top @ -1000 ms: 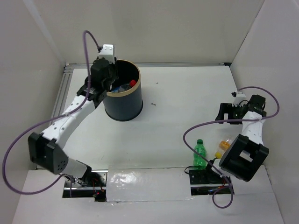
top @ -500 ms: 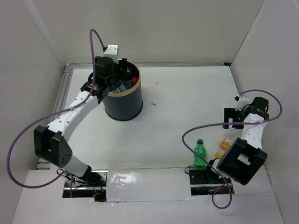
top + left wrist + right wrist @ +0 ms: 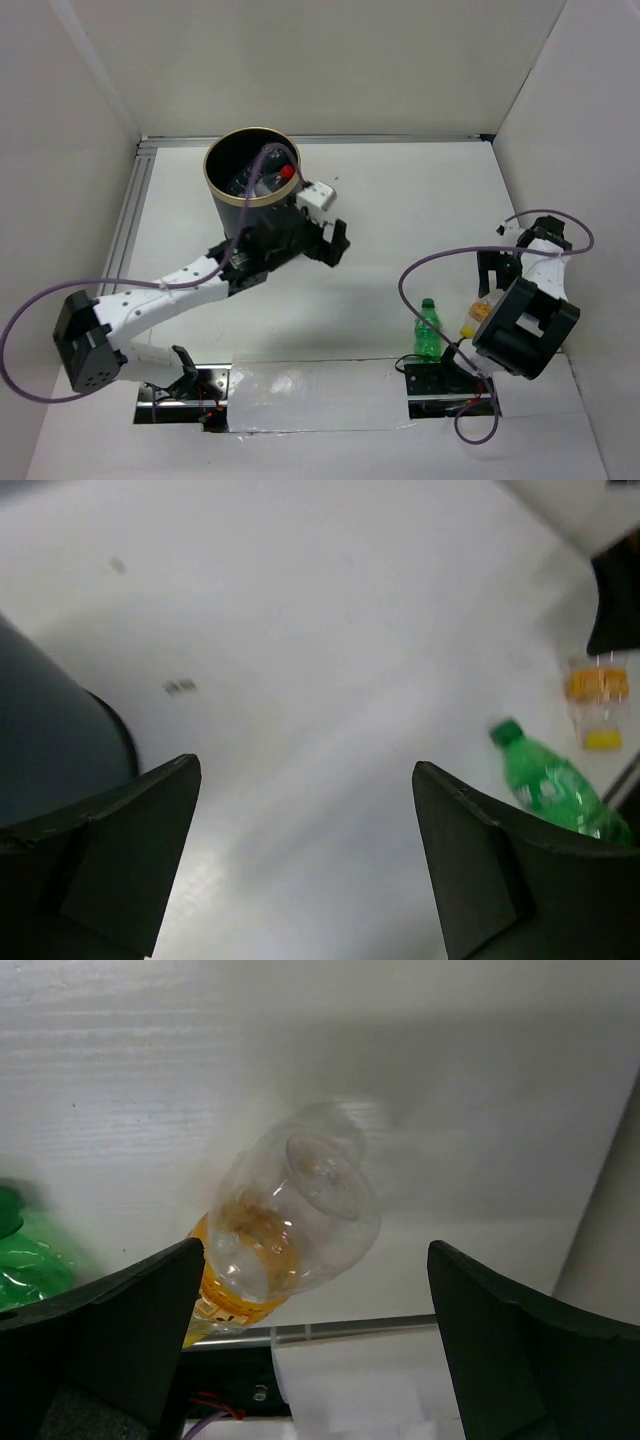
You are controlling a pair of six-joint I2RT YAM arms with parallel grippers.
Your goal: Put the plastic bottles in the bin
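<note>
The bin [image 3: 232, 205], dark with a gold rim, stands at the back left and holds several plastic bottles, one with a red cap [image 3: 287, 172]. My left gripper [image 3: 334, 244] hangs open and empty just in front and to the right of it; its wrist view shows the bin wall [image 3: 50, 745] on the left. A green bottle [image 3: 428, 328] [image 3: 553, 788] lies near the right arm's base. Beside it lies an orange-yellow bottle [image 3: 482, 309] [image 3: 597, 694] [image 3: 272, 1228]. My right gripper [image 3: 497, 272] [image 3: 315, 1252] hovers open above the orange-yellow bottle, its bottom end toward the camera.
White walls close the table on the left, back and right. A metal rail [image 3: 136, 200] runs along the left edge. The right arm's base plate and wiring [image 3: 250, 1390] sit just in front of the orange-yellow bottle. Purple cables loop off both arms.
My left gripper opened over the bin, then swung down and right to the bin's front. The bin has stayed in place. My right gripper moved nearer, over the orange-yellow bottle.
</note>
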